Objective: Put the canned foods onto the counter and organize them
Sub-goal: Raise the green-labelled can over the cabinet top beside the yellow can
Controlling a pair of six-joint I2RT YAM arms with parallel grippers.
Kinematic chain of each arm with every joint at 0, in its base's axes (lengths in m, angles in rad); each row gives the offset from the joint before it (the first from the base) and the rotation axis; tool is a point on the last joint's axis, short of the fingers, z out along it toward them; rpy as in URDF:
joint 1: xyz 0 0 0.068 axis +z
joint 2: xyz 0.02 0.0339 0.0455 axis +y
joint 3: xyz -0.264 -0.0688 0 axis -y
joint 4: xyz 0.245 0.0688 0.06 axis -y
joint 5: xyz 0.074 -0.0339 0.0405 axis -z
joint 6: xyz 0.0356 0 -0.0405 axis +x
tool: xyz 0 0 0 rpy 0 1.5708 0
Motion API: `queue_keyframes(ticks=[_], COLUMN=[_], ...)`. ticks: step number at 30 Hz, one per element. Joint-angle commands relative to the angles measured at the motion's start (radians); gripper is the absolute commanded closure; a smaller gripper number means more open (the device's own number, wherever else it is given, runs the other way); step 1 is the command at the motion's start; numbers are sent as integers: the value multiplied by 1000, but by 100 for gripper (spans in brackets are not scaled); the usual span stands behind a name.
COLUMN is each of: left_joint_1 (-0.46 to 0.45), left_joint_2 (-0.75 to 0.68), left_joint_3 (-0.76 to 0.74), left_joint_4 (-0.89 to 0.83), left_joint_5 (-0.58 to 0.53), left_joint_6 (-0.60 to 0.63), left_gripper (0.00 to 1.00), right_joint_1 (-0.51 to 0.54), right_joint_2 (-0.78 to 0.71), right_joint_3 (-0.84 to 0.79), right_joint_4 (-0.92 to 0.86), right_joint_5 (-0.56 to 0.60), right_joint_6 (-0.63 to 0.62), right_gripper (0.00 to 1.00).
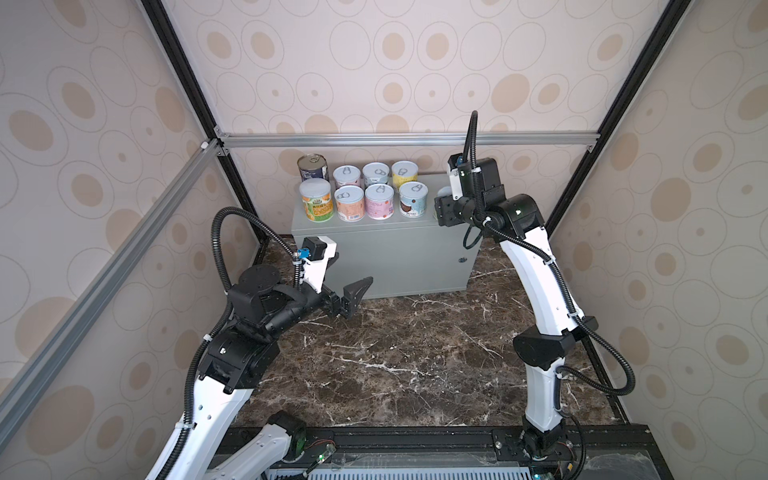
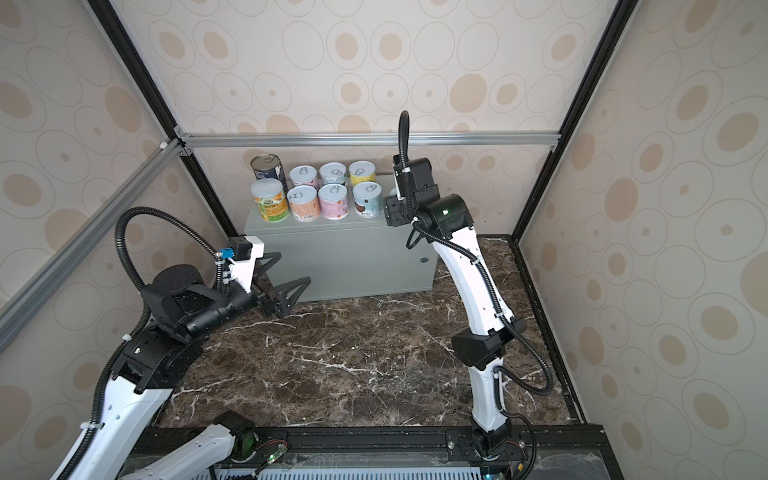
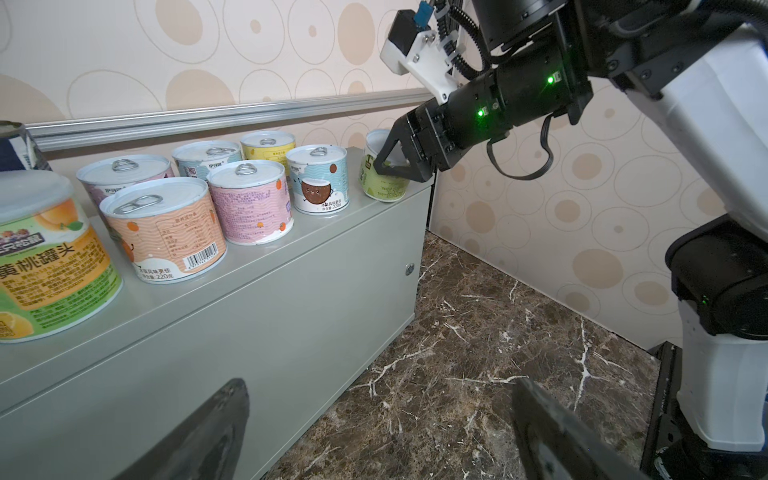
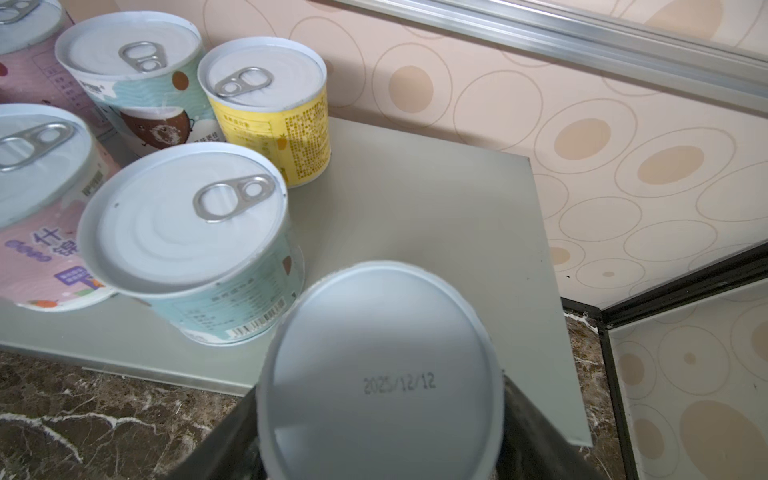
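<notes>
Item: small cylindrical pale-green-labelled can (image 3: 380, 189), plain date-stamped end uppermost, pinched between the fingers of the right gripper (image 3: 384, 161) at the right end of the light-grey metal box counter (image 3: 291, 270). Handling: seat it flat in line with the counter's front row and clear of the counter's right edge, then part the fingers evenly so the teal coconut-picture can (image 3: 318, 178) next in that row is not nudged. Left gripper (image 2: 293, 267): fingers spread wide, empty, before the counter's front.
</notes>
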Motion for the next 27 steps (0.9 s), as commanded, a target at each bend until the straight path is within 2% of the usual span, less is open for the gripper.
queue_keyframes(ticks=[1, 8, 16, 18, 22, 27], left_joint_1=[-2, -1, -2, -2, -2, -3], left_joint_2=[12, 47, 86, 96, 121, 132], left_joint_3=[48, 70, 101, 111, 135, 155], left_joint_4=[-9, -7, -6, -4, -2, 1], left_joint_5=[-5, -3, -3, 1, 6, 0], left_joint_6=[29, 25, 3, -5, -25, -40], left_gripper=[2, 2, 2, 2, 2, 2], right_joint_1=[-16, -58, -91, -93, -100, -108], right_joint_2=[13, 60, 83, 73, 28, 1], right_joint_3=[11, 14, 2, -26, -129, -182], right_joint_4=[85, 130, 150, 162, 229, 264], right_joint_5=[12, -44, -95, -102, -145, -218], right_joint_6=[-12, 16, 42, 46, 42, 12], right_gripper=[32, 21, 19, 20, 33, 36])
